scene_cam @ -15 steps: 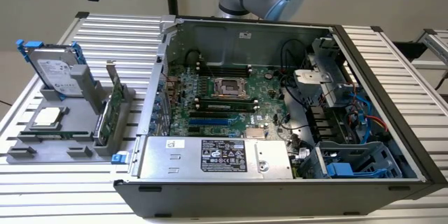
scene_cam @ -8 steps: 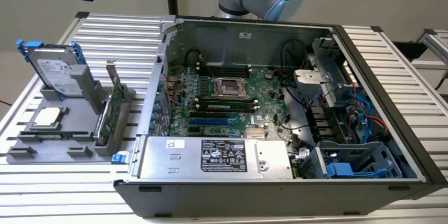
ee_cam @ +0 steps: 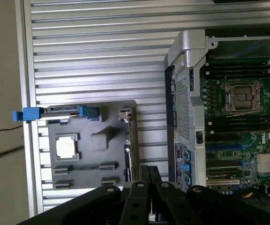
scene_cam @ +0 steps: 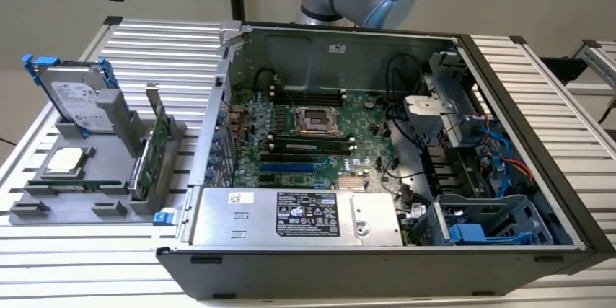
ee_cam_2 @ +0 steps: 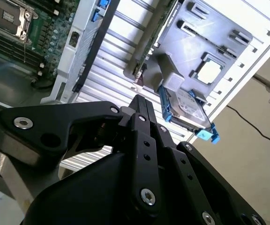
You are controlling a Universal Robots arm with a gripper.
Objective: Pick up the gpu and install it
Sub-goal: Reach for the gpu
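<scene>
You are looking at the gripper (ee_cam: 149, 168) hovering high over the slatted surface (scene_cam: 164, 48), its fingers pressing together and gripping nothing. The gpu (scene_cam: 152, 151) is standing on edge in the gray holder (scene_cam: 68, 210), with its silver bracket pointing up. It is sitting between the hard drive (scene_cam: 72, 95) and the open computer case (scene_cam: 385, 142), well apart from the gripper.

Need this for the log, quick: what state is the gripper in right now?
Gripper: closed, holding nothing; the gpu stands in the gray holder.
</scene>
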